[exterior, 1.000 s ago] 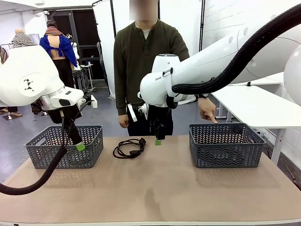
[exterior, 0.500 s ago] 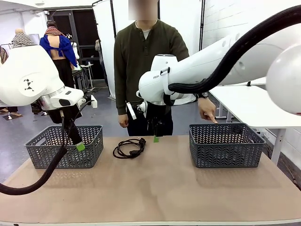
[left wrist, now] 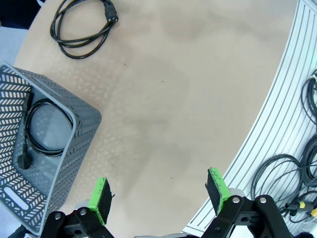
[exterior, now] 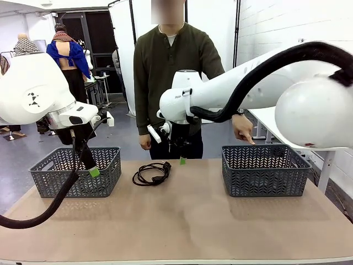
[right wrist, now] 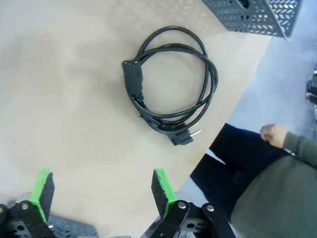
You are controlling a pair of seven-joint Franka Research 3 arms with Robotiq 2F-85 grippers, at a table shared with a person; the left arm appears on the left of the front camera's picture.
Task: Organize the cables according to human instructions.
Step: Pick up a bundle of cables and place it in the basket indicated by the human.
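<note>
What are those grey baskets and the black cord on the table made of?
The baskets look like moulded grey plastic: thin walls, regular cut-out pattern, matte finish. The cord seems rubber or plastic sheathed, smooth and slightly glossy, with moulded plugs and metal pins at one end. The table top looks like matte tan board.

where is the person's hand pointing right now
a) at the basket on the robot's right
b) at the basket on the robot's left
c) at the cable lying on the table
a: in the front view the person's hand points down just above the far rim of the right basket, well away from the coiled cable.
</note>
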